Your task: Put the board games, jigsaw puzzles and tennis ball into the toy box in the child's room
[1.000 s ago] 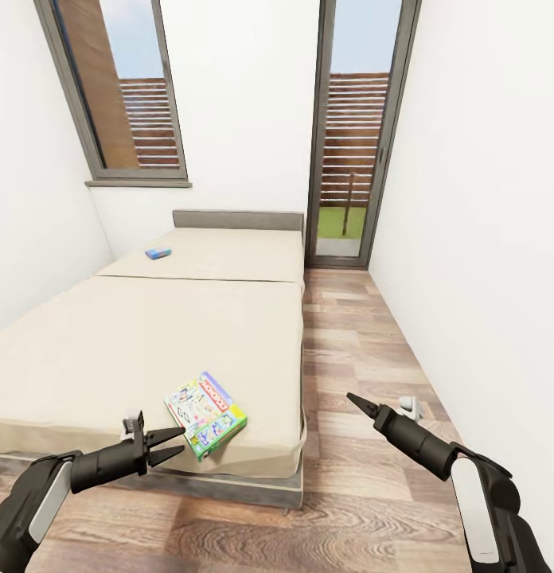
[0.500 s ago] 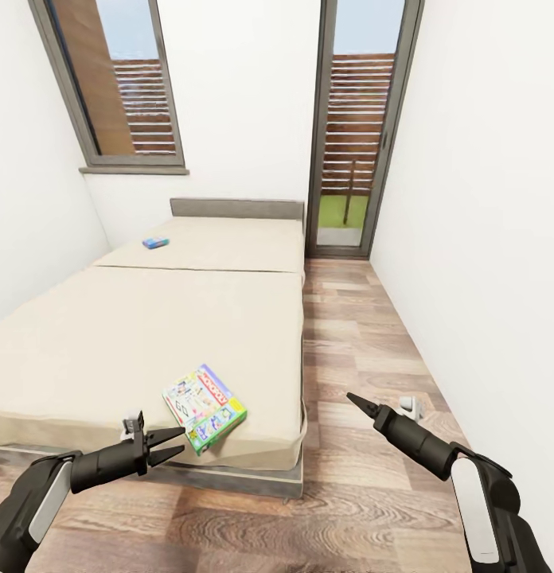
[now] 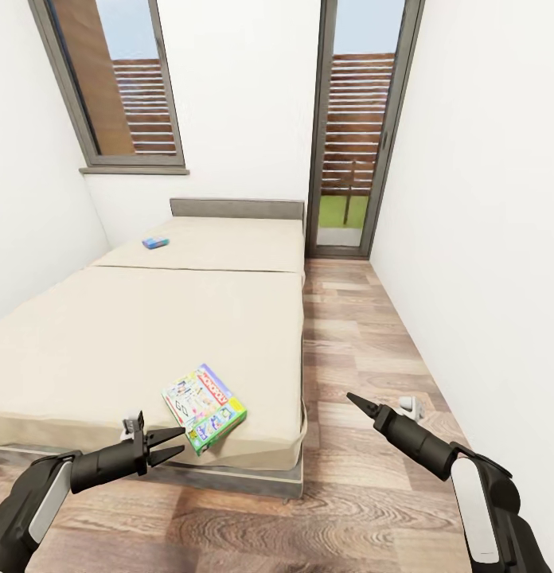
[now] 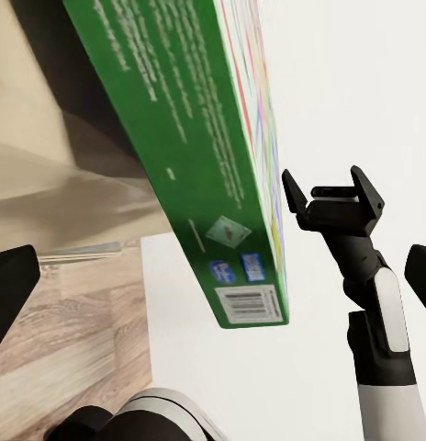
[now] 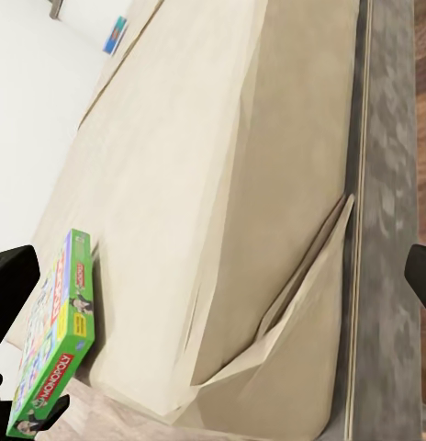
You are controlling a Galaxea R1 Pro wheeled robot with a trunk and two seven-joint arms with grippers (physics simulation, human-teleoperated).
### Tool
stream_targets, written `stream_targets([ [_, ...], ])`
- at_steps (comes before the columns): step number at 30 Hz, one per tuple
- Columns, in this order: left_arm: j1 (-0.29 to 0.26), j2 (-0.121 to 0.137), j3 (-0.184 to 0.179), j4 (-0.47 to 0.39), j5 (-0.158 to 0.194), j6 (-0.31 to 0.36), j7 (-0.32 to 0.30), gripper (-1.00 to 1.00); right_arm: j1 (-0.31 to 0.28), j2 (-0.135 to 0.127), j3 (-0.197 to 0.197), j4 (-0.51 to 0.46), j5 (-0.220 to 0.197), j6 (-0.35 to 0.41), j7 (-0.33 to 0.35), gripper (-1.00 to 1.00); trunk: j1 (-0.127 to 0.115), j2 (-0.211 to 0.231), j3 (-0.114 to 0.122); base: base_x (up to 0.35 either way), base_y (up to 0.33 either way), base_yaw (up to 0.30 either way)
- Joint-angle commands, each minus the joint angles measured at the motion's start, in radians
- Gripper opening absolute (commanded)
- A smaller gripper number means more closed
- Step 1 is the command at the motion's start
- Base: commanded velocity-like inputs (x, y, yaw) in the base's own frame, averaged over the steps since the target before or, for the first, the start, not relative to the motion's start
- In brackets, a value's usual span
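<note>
The Monopoly box lies flat on the near corner of the bed, its green edge toward the foot of the mattress, just ahead of and slightly right of the left gripper. That gripper's two fingers are spread apart with nothing between them; their tips point at the box's near edge and sit close to it without touching. In the left wrist view the box's green side with its barcode fills the space straight ahead of the fingers, with the other arm's gripper to the right of it.

The right gripper hangs over the wood floor, well to the right of the box and beyond the bed's edge. From the head view I cannot tell whether its fingers are apart or together, since they line up into one point; in the right wrist view the dark fingertips show at opposite edges of the picture, so they stand wide apart, holding nothing, with the mattress corner and the box between and ahead of them.

A small blue box lies on the far section of the mattress, near the grey headboard, far beyond both grippers.
</note>
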Motion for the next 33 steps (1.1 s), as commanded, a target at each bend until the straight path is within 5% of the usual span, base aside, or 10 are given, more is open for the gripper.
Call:
stream_targets([
  [1, 0.0, 0.0, 0.0, 0.0, 0.002, 0.006, -0.002, 1.0, -0.001, 0.001, -0.003, 0.0, 0.001, 0.006, 0.005, 1.0, 0.0, 0.0, -0.001, 0.0, 0.0, 0.0],
  [33, 0.0, 0.0, 0.0, 0.0, 0.002, 0.006, -0.002, 1.0, 0.0, 0.001, -0.003, 0.0, 0.001, 0.006, 0.005, 1.0, 0.0, 0.0, -0.001, 0.0, -0.064, 0.0],
])
